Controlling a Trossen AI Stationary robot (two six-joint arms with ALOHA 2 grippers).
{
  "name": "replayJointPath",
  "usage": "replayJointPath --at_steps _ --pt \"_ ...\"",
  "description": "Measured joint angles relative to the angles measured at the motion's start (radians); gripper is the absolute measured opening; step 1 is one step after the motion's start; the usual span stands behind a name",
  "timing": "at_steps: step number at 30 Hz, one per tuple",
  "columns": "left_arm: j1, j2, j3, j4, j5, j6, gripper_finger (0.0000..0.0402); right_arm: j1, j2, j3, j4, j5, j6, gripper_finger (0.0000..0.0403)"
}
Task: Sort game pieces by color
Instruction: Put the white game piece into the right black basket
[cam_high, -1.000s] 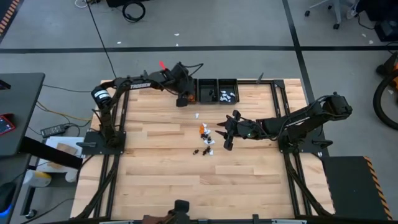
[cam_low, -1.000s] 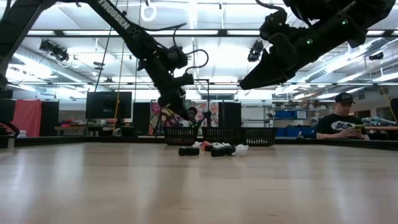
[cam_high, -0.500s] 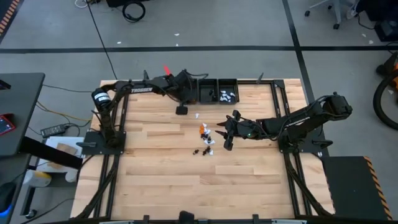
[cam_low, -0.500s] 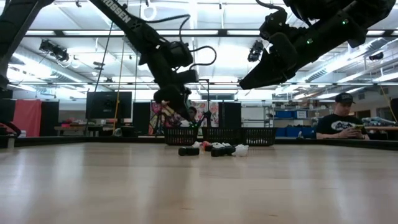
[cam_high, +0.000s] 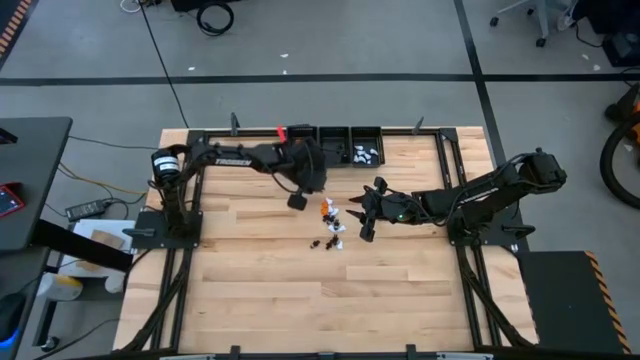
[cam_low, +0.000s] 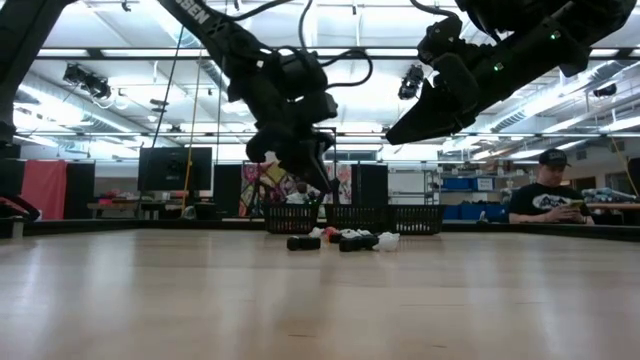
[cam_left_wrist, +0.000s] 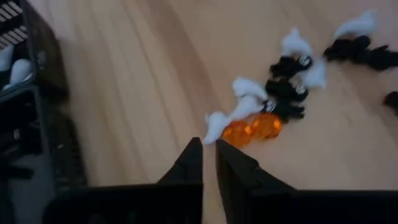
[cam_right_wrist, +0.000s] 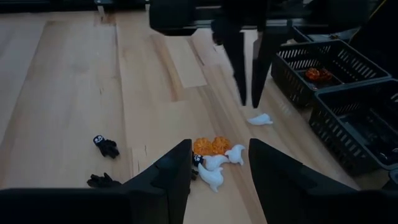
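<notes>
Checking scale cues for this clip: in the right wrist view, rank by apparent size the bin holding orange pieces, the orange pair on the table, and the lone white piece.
1. Bin with orange pieces, clearly largest.
2. Orange pair.
3. Lone white piece, though it lies farther from the camera, so this ranking is unsure.

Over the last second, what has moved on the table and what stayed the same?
The left pincer moved from the bins toward the pile of game pieces; it is nearly closed, carrying nothing visible. The right pincer kept hovering open beside the pile. The pieces and bins did not move.
</notes>
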Motion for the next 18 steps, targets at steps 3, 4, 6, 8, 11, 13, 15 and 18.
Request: replayJointPath --at_steps 3,4,6,8,11,13,15,18 --pt "-0.008 0.0 -0.018 0.036 0.018 -0.017 0.0053 0.0 0.0 0.0 0.0 0.0 0.0 0.0165" --pt "-0.012 0.0 -0.028 0.043 0.019 -0.018 0.0064 0.0 0.0 0.0 0.0 0.0 0.003 0.0165" --pt "-0.02 0.0 -0.05 0.051 0.025 -0.034 0.0083 0.0 0.0 0.0 0.001 0.0 0.006 0.0165" --pt "-0.029 0.0 -0.072 0.088 0.062 -0.057 0.0099 0.001 0.0 0.0 0.001 0.0 0.006 0.0165" --pt "-0.041 0.0 -0.13 0.171 0.067 -0.081 0.0114 0.002 0.0 0.0 0.001 -0.001 0.006 0.0165" --pt "-0.037 0.001 -0.167 0.26 0.034 -0.103 0.0117 0.002 0.0 0.0 0.001 -0.002 0.006 0.0165" --pt "-0.021 0.001 -0.203 0.353 0.004 -0.132 0.0118 0.002 0.0 0.0 0.001 -0.002 0.006 0.0165" --pt "0.006 0.001 -0.25 0.479 -0.027 -0.168 0.0119 0.002 0.0 0.0 0.003 -0.002 0.006 0.0165"
